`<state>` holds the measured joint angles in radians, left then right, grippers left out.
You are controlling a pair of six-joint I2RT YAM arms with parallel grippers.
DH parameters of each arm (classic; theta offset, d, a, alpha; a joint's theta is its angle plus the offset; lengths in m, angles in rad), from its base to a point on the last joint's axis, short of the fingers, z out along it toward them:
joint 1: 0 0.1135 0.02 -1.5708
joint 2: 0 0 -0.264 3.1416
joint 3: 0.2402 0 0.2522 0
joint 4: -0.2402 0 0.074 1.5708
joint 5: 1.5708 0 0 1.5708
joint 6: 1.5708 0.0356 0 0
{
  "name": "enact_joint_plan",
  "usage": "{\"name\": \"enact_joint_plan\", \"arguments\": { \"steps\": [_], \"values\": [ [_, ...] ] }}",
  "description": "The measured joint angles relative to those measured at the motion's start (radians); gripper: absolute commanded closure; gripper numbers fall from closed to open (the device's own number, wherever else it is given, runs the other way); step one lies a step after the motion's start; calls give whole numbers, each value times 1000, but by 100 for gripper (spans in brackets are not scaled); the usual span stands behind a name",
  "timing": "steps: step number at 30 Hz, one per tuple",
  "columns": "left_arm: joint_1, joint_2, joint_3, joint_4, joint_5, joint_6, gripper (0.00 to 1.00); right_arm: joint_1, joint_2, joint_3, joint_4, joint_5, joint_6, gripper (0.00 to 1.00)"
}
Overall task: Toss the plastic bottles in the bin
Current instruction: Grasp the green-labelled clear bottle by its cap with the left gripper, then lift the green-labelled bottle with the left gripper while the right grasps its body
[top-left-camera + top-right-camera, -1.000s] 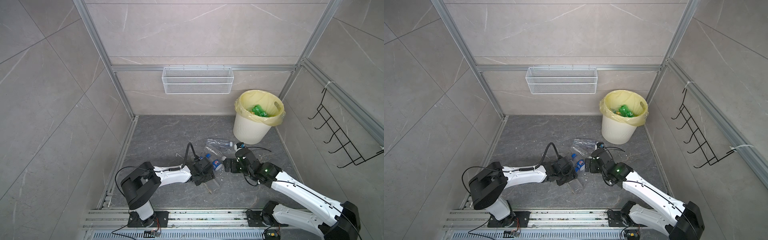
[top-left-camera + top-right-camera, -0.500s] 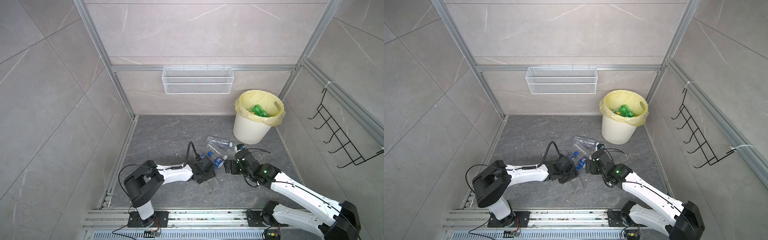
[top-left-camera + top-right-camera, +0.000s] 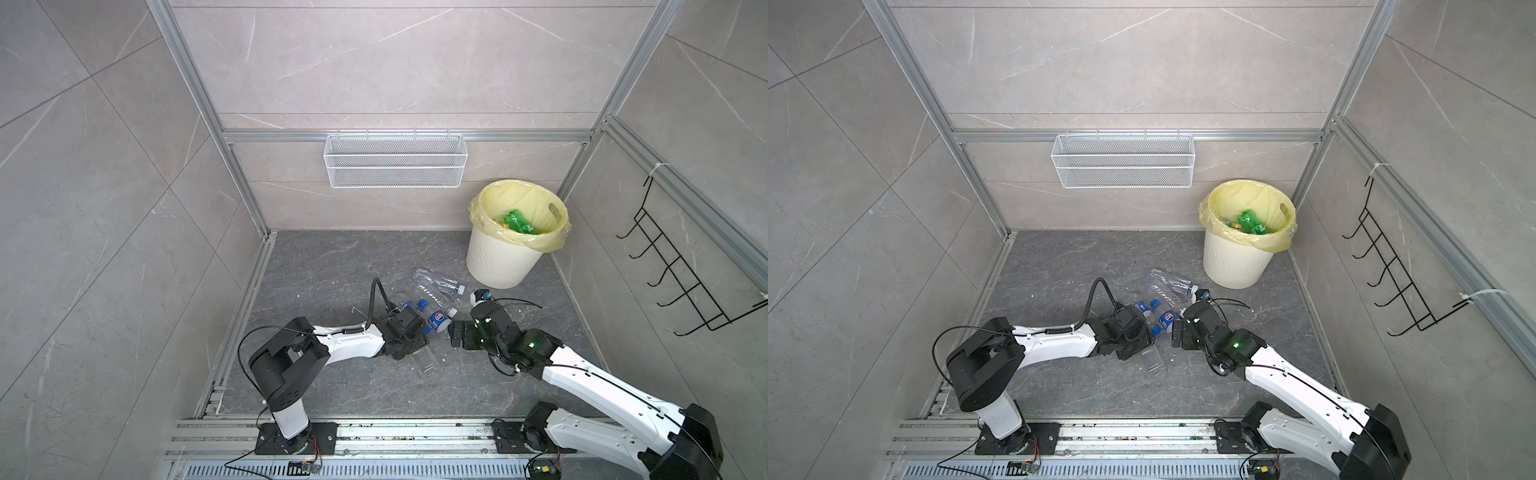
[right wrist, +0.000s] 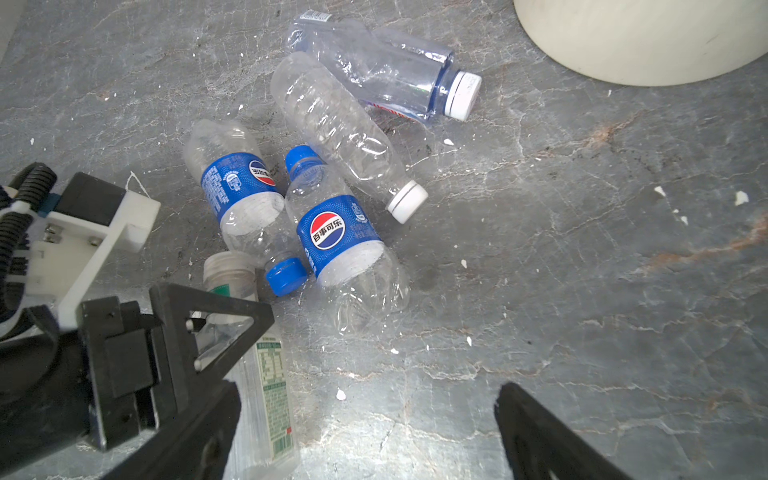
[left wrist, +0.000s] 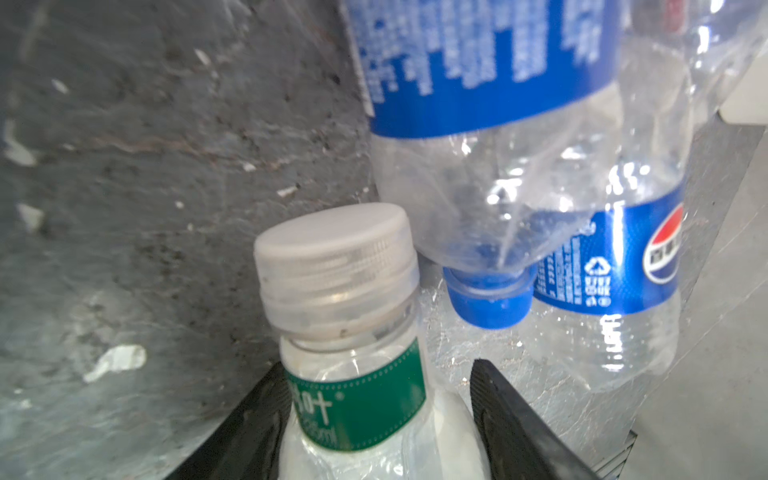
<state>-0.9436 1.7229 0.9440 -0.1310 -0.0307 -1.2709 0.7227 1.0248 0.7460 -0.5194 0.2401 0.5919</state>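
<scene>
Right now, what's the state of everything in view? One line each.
Left gripper: jaws around green-label bottle, grip unclear.
Right gripper: open, holding nothing.
Green-label bottle: lying, capped, between left jaws.
Pepsi bottles: two, lying, capped, dented.
Clear bottles: two, lying, white caps on.
Bin: upright, bagged, green bottles inside.
Basket: on back wall, nothing visible inside.

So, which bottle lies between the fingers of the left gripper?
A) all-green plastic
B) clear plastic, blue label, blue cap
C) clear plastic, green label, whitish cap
C: the left wrist view shows the clear green-labelled plastic bottle between the fingers of the left gripper.
</scene>
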Motion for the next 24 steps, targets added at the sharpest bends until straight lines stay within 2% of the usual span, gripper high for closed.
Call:
{"name": "enact_joint_plan", "arguments": {
  "steps": [13, 24],
  "values": [
    [120, -206, -150, -79, -43, 5, 40, 0, 0, 2, -8, -16, 19, 0],
    [195, -310, -121, -191, -34, 72, 43, 11, 3, 69, -47, -69, 67, 0]
  ]
}}
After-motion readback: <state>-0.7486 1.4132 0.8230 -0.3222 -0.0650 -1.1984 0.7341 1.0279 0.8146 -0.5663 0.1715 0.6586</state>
